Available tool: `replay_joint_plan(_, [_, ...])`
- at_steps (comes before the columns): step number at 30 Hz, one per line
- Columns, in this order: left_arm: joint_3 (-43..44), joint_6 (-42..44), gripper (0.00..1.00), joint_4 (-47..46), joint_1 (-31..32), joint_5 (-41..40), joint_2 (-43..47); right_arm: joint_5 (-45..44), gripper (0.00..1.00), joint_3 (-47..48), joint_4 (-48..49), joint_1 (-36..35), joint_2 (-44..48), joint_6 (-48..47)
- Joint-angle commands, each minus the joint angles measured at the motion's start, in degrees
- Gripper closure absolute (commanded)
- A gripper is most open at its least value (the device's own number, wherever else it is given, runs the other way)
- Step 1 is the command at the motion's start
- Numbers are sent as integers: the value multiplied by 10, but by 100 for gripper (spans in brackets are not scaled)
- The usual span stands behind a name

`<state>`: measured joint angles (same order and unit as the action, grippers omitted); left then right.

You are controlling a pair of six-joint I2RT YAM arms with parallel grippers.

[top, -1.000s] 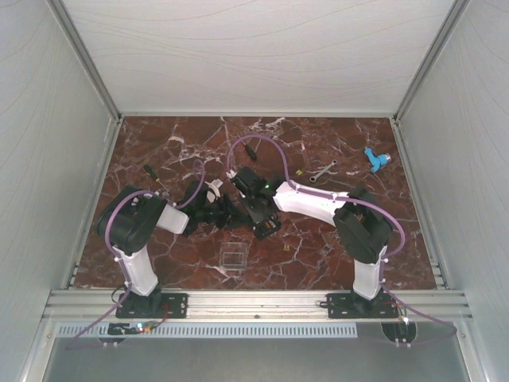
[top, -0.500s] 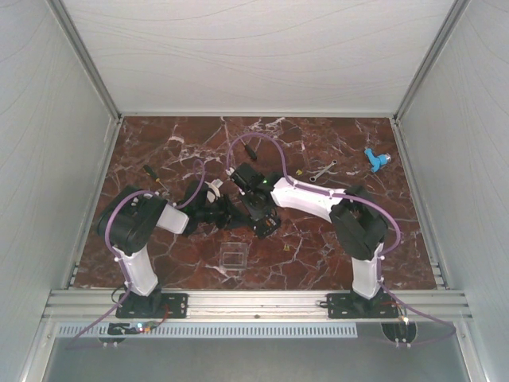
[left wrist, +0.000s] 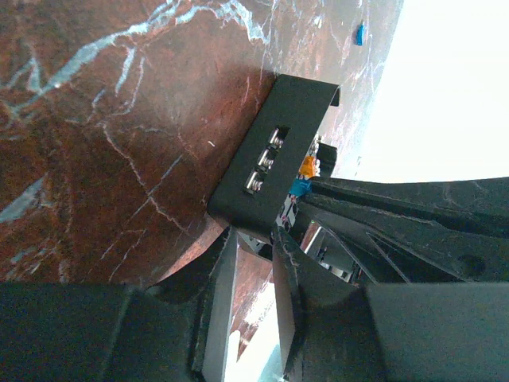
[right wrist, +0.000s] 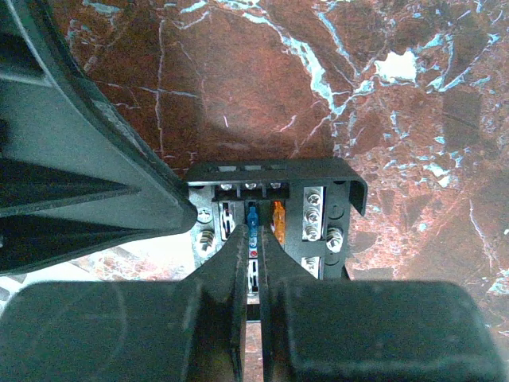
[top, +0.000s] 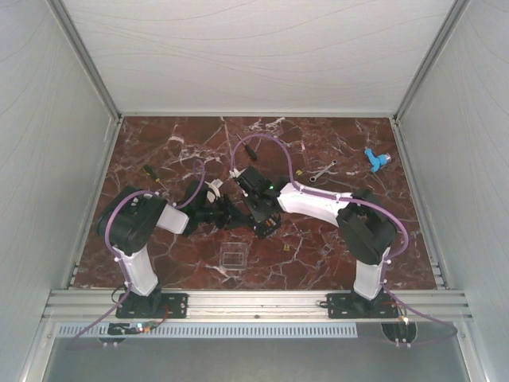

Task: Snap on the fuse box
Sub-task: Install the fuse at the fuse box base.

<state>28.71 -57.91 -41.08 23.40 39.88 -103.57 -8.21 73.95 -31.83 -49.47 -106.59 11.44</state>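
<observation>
Top external view: both arms reach inward and meet over the middle of the marble table (top: 183,143), where the fuse box (top: 267,227) lies between the left gripper (top: 227,213) and the right gripper (top: 260,213). Left wrist view: the left gripper's jaws stand narrow, and the lower edge of the box enters between their tips; this is judged a hold on the box wall. Right wrist view: the open face of the box is turned toward the camera, directly ahead of the right gripper, whose fingers (right wrist: 231,263) are almost together. A blue fuse (right wrist: 252,213) lies in line with the slit between them and appears to be pinched at its near end. Contents of the box: the blue fuse and an orange fuse (right wrist: 278,219) stand side by side in the middle slots, long axes parallel to the right fingers, with screw terminals (right wrist: 314,215) on either flank. Whether the box rests flat on the table cannot be told. Governing relation: the clear lid (top: 232,257) lies flat on the table, apart from the box, on its near side toward the arm bases and roughly midway between them; it holds nothing visible. Each gripper is occupied, so fetching the lid probably requires one to release first; the right, engaged only with a fuse, seems the freer candidate.
</observation>
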Motion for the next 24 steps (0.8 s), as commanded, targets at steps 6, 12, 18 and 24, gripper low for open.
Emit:
replay_joint_plan(6, [3, 2, 77, -14, 2, -6, 11, -11, 100, -33, -54, 6, -41, 0])
replay_joint_plan(12, [2, 3, 77, -12, 3, -7, 12, -8, 100, 9, -46, 5, -76, -2])
replay_joint_plan(18, [5, 5, 77, -8, 5, -9, 13, -14, 100, 26, -43, 5, -102, -7])
replay_joint_plan(24, [6, 5, 77, -6, 6, -11, 11, -20, 100, -26, -35, 5, -78, -3])
